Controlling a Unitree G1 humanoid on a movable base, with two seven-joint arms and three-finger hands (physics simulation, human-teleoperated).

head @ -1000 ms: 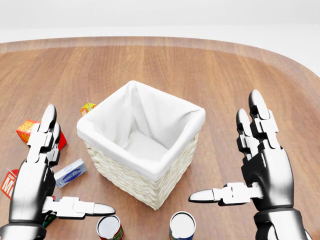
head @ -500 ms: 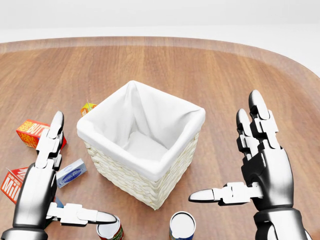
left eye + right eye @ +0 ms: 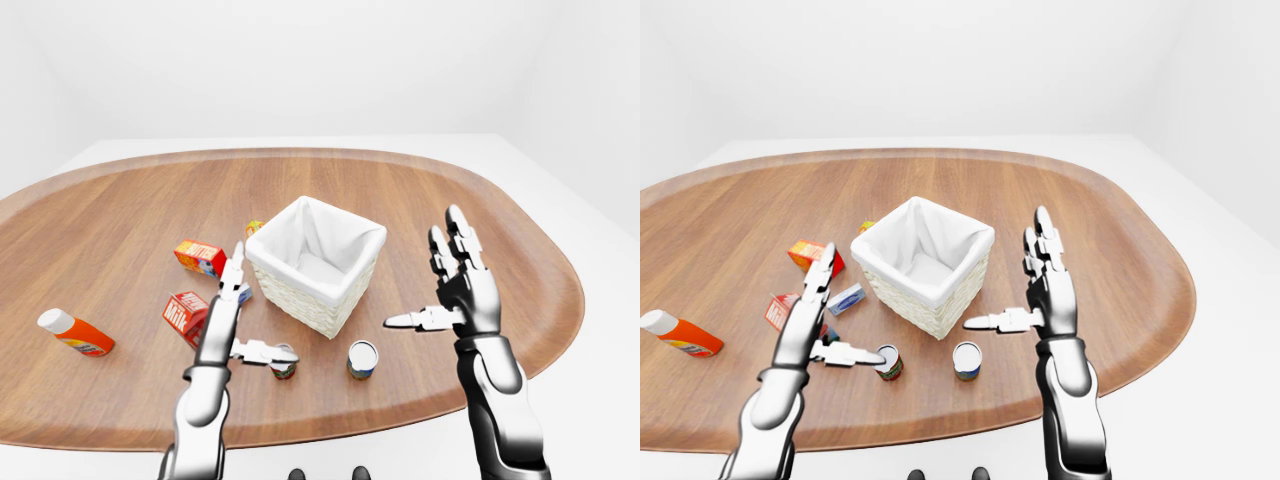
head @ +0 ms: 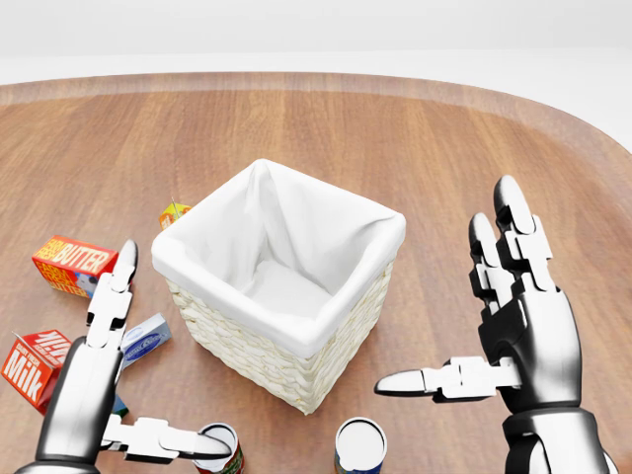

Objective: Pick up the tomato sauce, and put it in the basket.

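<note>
Hovering over small red-labelled tomato sauce can [image 4: 219, 449], left hand [image 4: 94, 380] spreading wide, gripping nothing; can standing at white-lined wicker basket's [image 4: 296, 360] seven o'clock. Likely rigid, slick, moderately heavy; pinching its sides looking best.

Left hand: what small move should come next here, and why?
Probably move the left hand a little further towards the front edge, still open, to bring its thumb and fingers round the red can, likely the tomato sauce. The hand is open, its thumb tip lying over the can's top, with nothing held. The basket is empty. The right hand hovers open, apart from the other can.
</note>
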